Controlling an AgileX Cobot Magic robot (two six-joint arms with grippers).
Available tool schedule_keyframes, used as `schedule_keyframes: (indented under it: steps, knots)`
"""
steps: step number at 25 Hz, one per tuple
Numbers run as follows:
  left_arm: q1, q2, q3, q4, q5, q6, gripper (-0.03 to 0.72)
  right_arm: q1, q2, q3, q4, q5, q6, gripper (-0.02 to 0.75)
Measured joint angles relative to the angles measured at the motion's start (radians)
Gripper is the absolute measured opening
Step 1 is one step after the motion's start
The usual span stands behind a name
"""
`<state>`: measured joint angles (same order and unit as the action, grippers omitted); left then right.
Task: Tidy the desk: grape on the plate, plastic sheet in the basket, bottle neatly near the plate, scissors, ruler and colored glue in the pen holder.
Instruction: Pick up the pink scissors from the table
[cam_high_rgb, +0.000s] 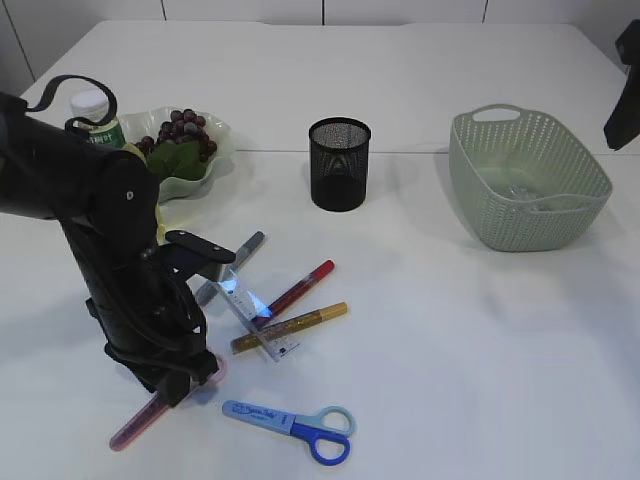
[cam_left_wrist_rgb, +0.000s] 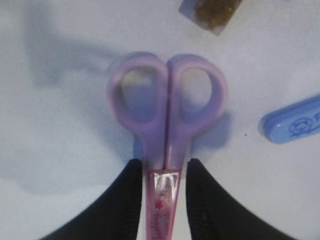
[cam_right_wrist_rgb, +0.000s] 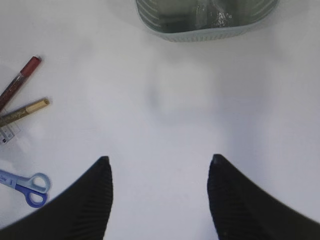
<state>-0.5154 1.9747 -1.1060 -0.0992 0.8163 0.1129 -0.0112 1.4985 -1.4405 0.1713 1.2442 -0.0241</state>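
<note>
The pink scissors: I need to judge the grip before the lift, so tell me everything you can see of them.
The pink scissors look like plastic-handled children's scissors, with two rounded finger loops side by side and the blades closed inside a translucent pink sheath bearing small print. They lie flat on the white table, near the front left, apart from the blue scissors. The left gripper straddles them just below the loops, one finger on each side of the sheath; whether the fingers actually press it I cannot tell.
</note>
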Motion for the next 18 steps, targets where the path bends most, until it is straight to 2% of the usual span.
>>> schedule_keyframes:
  steps: [18]
  knots:
    - [0.0,0.0,0.0,-0.019,-0.018,-0.046,0.241,0.0,0.0,0.0,0.0,0.0,0.0,0.475]
